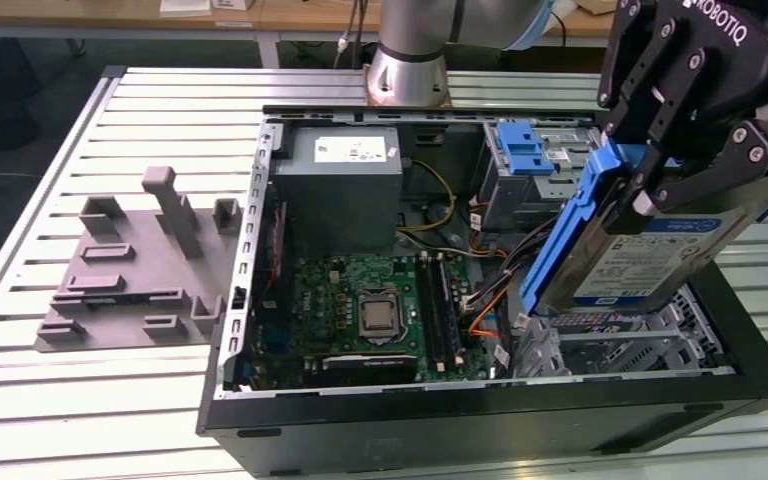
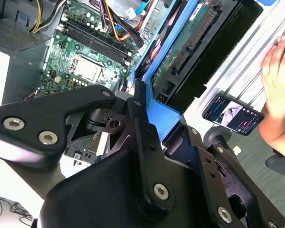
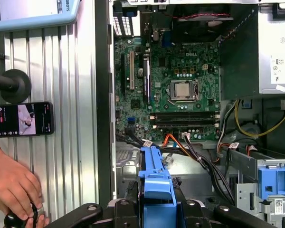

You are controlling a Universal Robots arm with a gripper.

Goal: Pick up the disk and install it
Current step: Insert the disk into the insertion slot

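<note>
Slatted metal surface (image 1: 117, 400) carries open computer case (image 1: 491, 395) and grey fixture block (image 1: 131, 265) | gripper (image 1: 694, 150) fingers clenched on the disk (image 1: 631, 255), held tilted in the air above the case's drive cage (image 1: 624, 345) | pick-up looks done; install not yet done, disk not seated | a person's hand (image 3: 12, 183) rests beside a phone (image 3: 21, 118).

Disk (image 1: 631, 262) silver, blue caddy; gripper (image 1: 684, 175) black; motherboard (image 1: 377, 310) green.
</note>
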